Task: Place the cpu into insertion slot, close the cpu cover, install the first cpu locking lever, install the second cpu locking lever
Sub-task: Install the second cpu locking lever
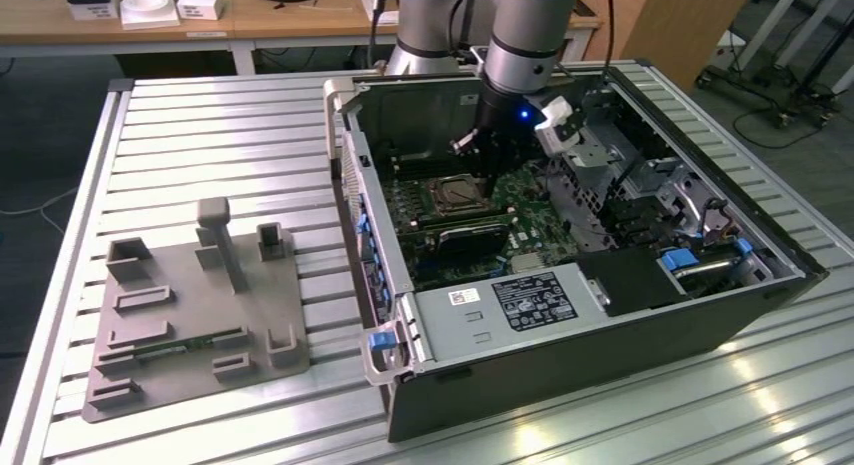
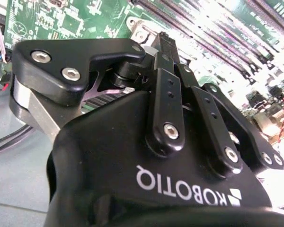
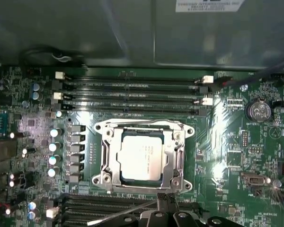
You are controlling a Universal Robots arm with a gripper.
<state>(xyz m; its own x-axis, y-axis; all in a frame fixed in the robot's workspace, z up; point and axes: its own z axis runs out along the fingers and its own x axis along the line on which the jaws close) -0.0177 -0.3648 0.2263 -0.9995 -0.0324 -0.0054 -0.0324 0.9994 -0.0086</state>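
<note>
An open computer case (image 1: 574,285) lies on the slatted metal desk (image 1: 200,135), with a grey plastic fixture (image 1: 200,315) well apart from it toward the exterior view's left. Inside, on the green circuit board (image 3: 227,156), the cpu cover (image 3: 143,134) lies flat over the insertion slot (image 3: 104,156), and the cpu (image 3: 142,155) shows through its window. The hand (image 1: 483,170) hangs just above the board beside the slot; it is clenched, with nothing in it.
</note>
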